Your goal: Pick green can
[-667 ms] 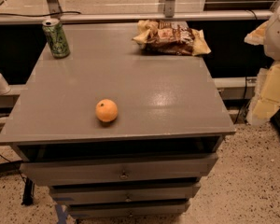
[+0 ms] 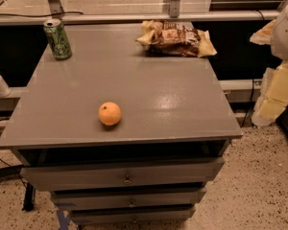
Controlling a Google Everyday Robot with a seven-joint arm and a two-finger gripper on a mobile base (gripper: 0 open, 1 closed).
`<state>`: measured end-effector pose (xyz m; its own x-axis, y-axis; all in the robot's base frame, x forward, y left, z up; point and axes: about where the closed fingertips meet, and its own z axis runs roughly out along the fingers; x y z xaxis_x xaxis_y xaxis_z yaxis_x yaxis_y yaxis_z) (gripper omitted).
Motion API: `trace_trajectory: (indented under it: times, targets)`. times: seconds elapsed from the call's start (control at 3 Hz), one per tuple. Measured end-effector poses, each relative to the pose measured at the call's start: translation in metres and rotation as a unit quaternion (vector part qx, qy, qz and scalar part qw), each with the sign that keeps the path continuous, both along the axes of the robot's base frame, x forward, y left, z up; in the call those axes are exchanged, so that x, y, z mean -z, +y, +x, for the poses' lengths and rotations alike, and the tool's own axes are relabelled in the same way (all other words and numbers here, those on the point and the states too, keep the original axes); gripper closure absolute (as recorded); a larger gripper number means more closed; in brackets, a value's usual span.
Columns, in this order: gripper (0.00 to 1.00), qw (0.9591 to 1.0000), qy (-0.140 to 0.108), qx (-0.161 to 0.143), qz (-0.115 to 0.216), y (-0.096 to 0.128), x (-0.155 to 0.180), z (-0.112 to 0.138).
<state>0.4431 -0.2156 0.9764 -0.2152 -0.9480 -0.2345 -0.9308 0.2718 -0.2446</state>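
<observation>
- The grey drawer cabinet fills the view. Its top sits exactly where it was a moment ago, so the view hasn't shifted.
- The gripper hangs pale at the far right, off the cabinet's side and not over the top. It has made no visible advance since the earlier frame, and it is open.
- The snack bag lies crumpled at the back right and has not moved.
- The green can stands upright at the back left corner, silver top up, untouched. It is well apart from the gripper, with the whole top between them, so the reach looks not yet begun.
- The orange sits near the front, left of centre, in the same spot and clear of a diagonal path to the can.
</observation>
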Motion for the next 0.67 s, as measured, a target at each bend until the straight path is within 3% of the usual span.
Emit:
trace_trajectory:
  times: [0.33,0.67]
  targets:
    - [0.0,0.9988,-0.004,-0.003,0.049,0.017,0.012,0.021]
    - [0.0,0.991,-0.019,-0.009,0.132,0.055,0.031,0.059]
